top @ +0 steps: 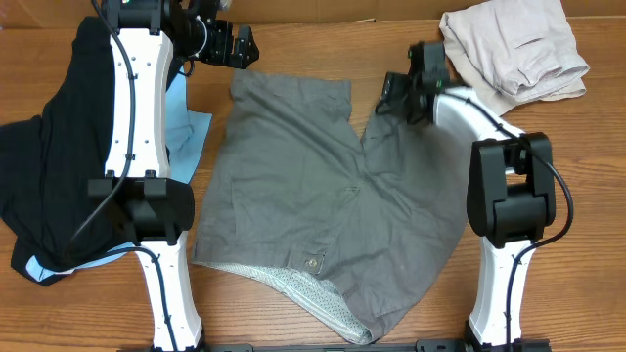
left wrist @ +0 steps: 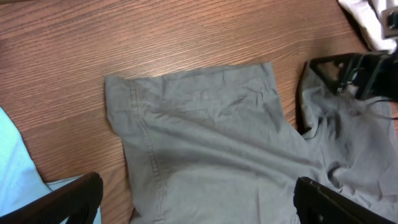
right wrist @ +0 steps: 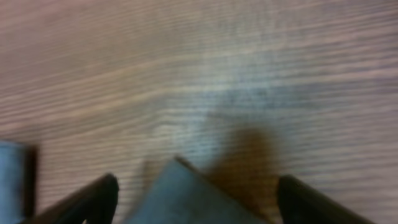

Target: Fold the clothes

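The grey shorts [top: 323, 205] lie spread flat mid-table, waistband and button toward the front edge. My left gripper [top: 235, 44] hovers over the far-left leg hem, open. In the left wrist view that leg [left wrist: 205, 137] lies flat between the wide-apart fingers [left wrist: 68, 199], untouched. My right gripper [top: 396, 93] is at the far corner of the right leg, also open. The right wrist view is blurred. A grey cloth corner [right wrist: 180, 199] points up between the spread fingertips [right wrist: 87, 202], neither of which presses on it.
A beige garment [top: 514, 49] is bunched at the far right. A black garment [top: 49, 156] is heaped at the left under the left arm. A light-blue piece [top: 191, 132] lies beside it, next to the shorts. Bare wood shows along the far edge.
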Tool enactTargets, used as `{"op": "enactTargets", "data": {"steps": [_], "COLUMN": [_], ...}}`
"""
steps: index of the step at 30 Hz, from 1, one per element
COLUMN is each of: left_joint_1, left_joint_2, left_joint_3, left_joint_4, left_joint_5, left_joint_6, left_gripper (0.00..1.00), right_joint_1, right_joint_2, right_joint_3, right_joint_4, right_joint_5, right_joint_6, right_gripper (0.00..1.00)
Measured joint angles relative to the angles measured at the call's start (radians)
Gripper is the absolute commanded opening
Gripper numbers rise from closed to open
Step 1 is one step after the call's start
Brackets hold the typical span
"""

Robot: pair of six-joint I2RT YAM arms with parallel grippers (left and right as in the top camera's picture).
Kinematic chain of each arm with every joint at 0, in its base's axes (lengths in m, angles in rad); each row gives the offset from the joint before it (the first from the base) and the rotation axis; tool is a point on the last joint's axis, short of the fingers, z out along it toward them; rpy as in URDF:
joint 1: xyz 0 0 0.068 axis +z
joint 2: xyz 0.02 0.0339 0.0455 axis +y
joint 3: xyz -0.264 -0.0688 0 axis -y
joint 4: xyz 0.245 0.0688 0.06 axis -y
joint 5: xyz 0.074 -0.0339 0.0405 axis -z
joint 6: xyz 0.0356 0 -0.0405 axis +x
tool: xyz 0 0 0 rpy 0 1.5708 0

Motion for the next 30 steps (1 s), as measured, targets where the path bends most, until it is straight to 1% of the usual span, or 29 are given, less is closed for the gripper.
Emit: {"op": "enactTargets", "data": {"steps": [4,7,10,13,15,18,20,21,25,30], "left_joint_1": [0.0,0.0,0.0,0.0,0.0,0.0,0.0,0.0,0.0,0.0], "left_joint_2": [0.0,0.0,0.0,0.0,0.0,0.0,0.0,0.0,0.0,0.0], "left_joint_3": [0.0,0.0,0.0,0.0,0.0,0.0,0.0,0.0,0.0,0.0], "left_joint_4": [0.0,0.0,0.0,0.0,0.0,0.0,0.0,0.0,0.0,0.0], "left_joint_5": [0.0,0.0,0.0,0.0,0.0,0.0,0.0,0.0,0.0,0.0], "left_joint_6": [0.0,0.0,0.0,0.0,0.0,0.0,0.0,0.0,0.001,0.001], "left_gripper": [1.0,1.0,1.0,1.0,1.0,1.0,1.0,1.0,1.0,1.0], "right_joint_1": [-0.002,-0.009,-0.034,-0.093,-0.15,-0.228,-0.272,-0.292,-0.316,-0.304], "right_joint_2": [0.001,-0.003,-0.022,-0.037,-0.037,-0.037,-0.037,-0.037,-0.035,-0.035], "right_joint_3": [0.29,0.48,0.572,0.583,0.554,0.473,0.412,0.375,0.268,0.121], "right_joint_4": [-0.419,-0.661,-0.823,-0.938,-0.965,-0.971,-0.949,-0.928,-0.843,-0.706], "right_joint_5": [-0.003,-0.002,-0.004,-0.015,-0.027,-0.056,-0.09,-0.113,-0.163,-0.197], "right_joint_6": [-0.005,0.015,0.031,0.039,0.042,0.026,0.003,-0.014,-0.055,-0.087], "right_gripper": [1.0,1.0,1.0,1.0,0.99,0.92,0.86,0.85,0.8,0.7]}}
